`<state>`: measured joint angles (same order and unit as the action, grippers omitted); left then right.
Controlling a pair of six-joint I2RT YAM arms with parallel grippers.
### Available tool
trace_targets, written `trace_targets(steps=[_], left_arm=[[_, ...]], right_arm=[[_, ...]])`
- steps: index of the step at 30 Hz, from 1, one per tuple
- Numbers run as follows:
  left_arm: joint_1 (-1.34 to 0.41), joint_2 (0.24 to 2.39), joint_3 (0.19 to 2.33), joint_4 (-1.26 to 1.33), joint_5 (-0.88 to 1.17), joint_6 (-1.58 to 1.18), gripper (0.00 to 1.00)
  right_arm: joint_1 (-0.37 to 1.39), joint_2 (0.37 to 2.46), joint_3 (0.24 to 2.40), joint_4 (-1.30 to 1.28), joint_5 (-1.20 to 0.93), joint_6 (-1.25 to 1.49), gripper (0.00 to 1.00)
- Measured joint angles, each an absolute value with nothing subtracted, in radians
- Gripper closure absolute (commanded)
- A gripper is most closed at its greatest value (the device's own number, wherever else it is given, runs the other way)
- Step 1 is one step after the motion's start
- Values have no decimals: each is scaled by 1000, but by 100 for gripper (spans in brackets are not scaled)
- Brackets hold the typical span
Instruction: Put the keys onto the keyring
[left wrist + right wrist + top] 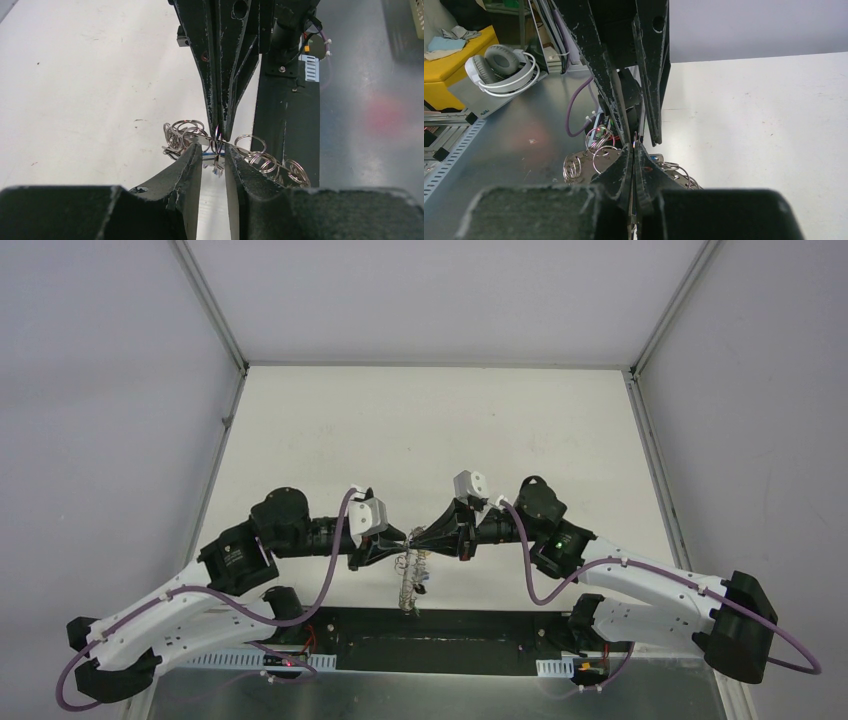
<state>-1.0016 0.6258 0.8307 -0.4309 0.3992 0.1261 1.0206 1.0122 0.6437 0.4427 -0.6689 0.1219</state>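
Keyring (411, 582) stretches lengthwise toward near edge of table (330, 440)

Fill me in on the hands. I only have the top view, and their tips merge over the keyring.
Observer: The right wrist view shows the right hand shut, tips pressed together on the keyring.
Operator: Report the left one.
Observer: The left wrist view shows the left hand with fingers parted, a clear gap between them.
Operator: Say what sits in that gap.
Observer: The ring's wire crosses it, with loops bunched on either side. A tiny piece hangs there, too small to call a key.
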Motion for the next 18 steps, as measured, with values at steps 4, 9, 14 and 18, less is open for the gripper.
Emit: trace_targets(steps=[4,9,14,18], left_arm=[[-1002,649,831,-437,411,126,75],[-1002,674,831,-443,425,126,77],[-1002,672,831,-440,430,126,77],[-1002,667,831,-436,430,125,81]], right_arm=[[1021,1012,644,443,-670,122,100],[1020,1012,643,440,-671,122,100],[1020,1012,643,440,-671,122,100],[1020,1012,643,440,-671,122,100]])
